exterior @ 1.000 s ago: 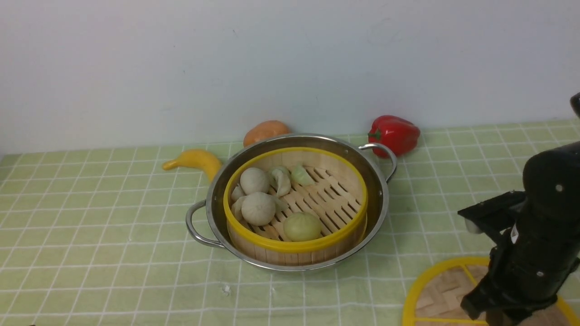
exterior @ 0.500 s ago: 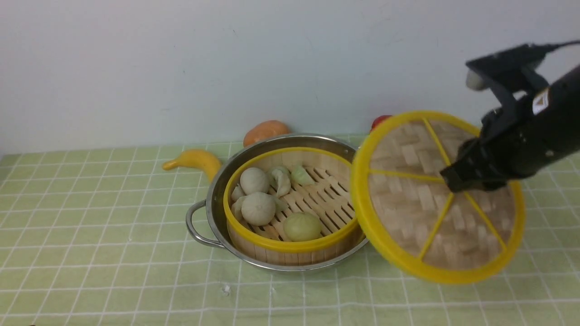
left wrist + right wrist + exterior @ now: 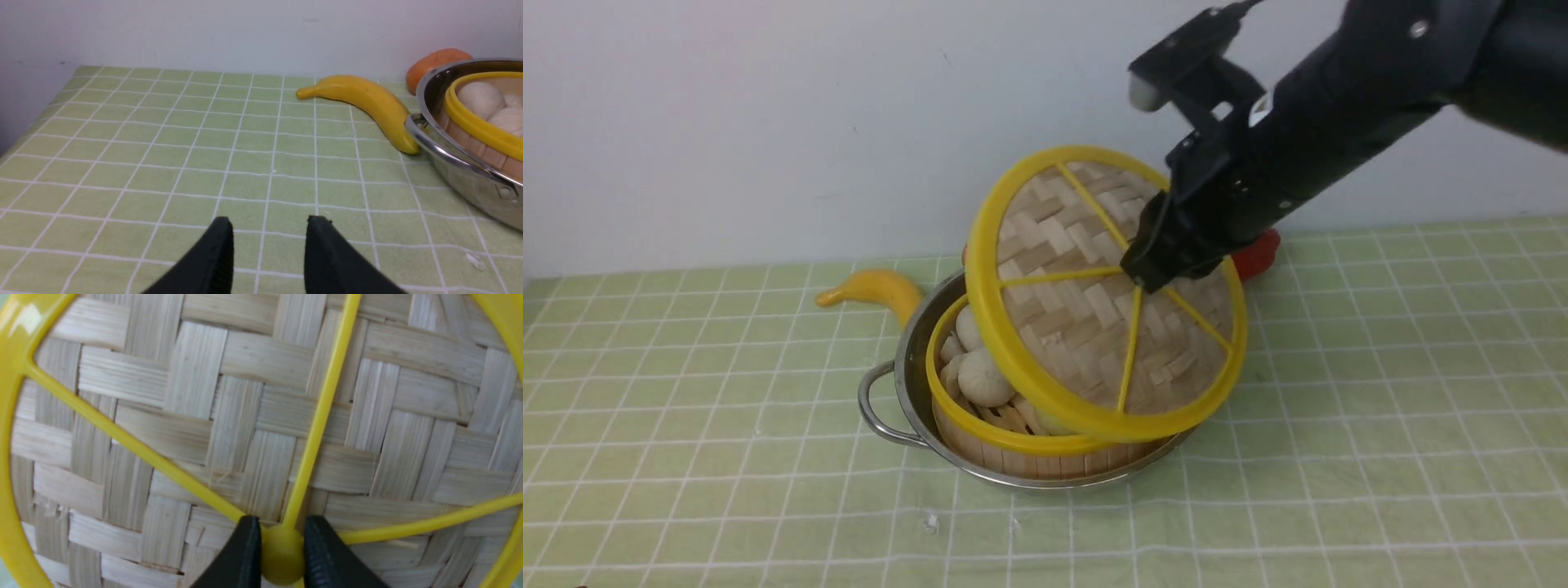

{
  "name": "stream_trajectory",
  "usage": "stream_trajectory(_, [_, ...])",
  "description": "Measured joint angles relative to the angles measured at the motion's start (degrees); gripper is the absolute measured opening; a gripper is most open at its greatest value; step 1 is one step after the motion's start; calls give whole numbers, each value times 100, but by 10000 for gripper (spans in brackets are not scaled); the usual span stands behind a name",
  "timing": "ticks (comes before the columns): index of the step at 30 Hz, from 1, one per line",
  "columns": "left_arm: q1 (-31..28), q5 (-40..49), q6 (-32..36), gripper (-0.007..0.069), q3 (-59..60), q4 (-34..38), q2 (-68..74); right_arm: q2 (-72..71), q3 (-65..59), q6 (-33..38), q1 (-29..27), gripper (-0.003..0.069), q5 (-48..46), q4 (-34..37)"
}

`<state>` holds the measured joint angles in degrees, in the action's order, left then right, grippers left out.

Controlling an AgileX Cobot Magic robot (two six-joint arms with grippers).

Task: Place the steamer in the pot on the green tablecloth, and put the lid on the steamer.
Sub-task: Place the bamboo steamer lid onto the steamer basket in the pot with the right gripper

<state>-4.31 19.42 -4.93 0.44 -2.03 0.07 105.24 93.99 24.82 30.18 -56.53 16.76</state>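
The steamer (image 3: 980,429) sits inside the steel pot (image 3: 907,384) on the green tablecloth (image 3: 686,457), with buns in it. My right gripper (image 3: 1147,273) is shut on the yellow hub of the woven lid (image 3: 1094,327) and holds it tilted above the steamer, covering most of it. In the right wrist view the fingers (image 3: 245,555) pinch the hub of the lid (image 3: 229,416). My left gripper (image 3: 269,241) is open and empty, low over the cloth beside the pot (image 3: 461,163); it is out of the front view.
A yellow banana (image 3: 874,290) lies by the pot's far left side and shows in the left wrist view (image 3: 359,102). An orange fruit (image 3: 435,61) lies behind the pot. A red pepper (image 3: 1258,253) is partly hidden behind my right arm. A white wall stands at the back.
My right gripper lifted the lid from the cloth at the front right and carried it left and up. The lid now hangs tilted over the steamer. Pot and steamer have not moved.
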Motion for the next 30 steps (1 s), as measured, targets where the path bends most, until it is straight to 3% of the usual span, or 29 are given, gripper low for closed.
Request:
stream_trajectory(6, [0,0,0,243,0,0,-6,503,263,64,398,146,397,-632])
stream_trajectory(17, [0,0,0,243,0,0,-6,712,273,143,517,146,1039,-683])
stream_trajectory(30, [0,0,0,243,0,0,-6,892,312,228,524,146,1175,-660])
